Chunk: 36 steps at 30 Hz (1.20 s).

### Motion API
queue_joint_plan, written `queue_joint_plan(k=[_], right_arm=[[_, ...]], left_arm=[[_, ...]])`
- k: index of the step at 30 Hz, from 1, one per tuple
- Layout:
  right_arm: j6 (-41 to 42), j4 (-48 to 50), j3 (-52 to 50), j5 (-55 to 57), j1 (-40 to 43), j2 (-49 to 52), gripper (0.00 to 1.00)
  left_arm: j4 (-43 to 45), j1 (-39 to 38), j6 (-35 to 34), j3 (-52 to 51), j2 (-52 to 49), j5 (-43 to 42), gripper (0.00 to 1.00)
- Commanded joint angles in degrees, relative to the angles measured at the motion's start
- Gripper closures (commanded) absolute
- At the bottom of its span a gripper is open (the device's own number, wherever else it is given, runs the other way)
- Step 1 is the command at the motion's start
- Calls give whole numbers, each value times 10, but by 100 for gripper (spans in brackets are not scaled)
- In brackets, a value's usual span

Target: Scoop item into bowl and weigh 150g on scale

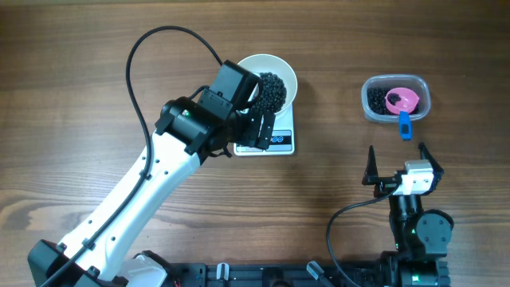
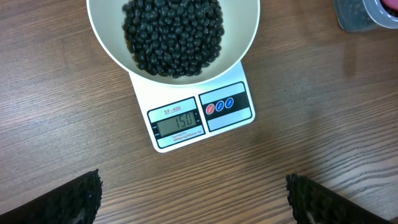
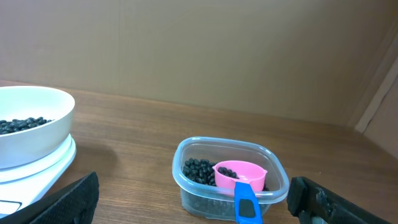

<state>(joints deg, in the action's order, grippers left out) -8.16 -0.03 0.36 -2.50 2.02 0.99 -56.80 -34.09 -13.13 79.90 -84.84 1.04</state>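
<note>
Seemingly nothing is left to do: left gripper [image 2: 196, 202] and right gripper [image 3: 189, 205] hang spread wide, holding nothing. The scale [image 2: 186, 124] reads 150 beneath the bowl [image 2: 245, 37] of black pellets [image 2: 173, 34]. Farther off, the pink scoop [image 3: 239, 172] rests in the plastic tub [image 3: 186, 186] on a wooden table [image 3: 137, 127], beige wall [image 3: 217, 50] behind.

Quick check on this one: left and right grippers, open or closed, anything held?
Left gripper: open, holding nothing.
Right gripper: open, holding nothing.

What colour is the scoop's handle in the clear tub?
Blue; the handle on the pink cup shows best in the right wrist view.
</note>
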Motion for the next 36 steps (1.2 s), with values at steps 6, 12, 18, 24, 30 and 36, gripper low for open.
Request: queue_joint_plan(k=[6, 12, 18, 24, 30, 36], right_arm=[[8, 1, -1, -1, -3, -6, 0], [7, 1, -1, -1, -3, -6, 0], [8, 1, -1, -1, -3, -6, 0], [7, 1, -1, -1, -3, -6, 0], [8, 1, -1, -1, -3, -6, 0], [7, 1, -1, -1, -3, -6, 0]], left_arm=[[0, -2, 7, 9, 8, 5, 0], [0, -2, 7, 9, 8, 5, 0], [0, -2, 7, 9, 8, 5, 0], [0, -2, 7, 9, 8, 5, 0], [-1, -2, 7, 9, 8, 5, 0], [-8, -2, 7, 9, 9, 5, 0]])
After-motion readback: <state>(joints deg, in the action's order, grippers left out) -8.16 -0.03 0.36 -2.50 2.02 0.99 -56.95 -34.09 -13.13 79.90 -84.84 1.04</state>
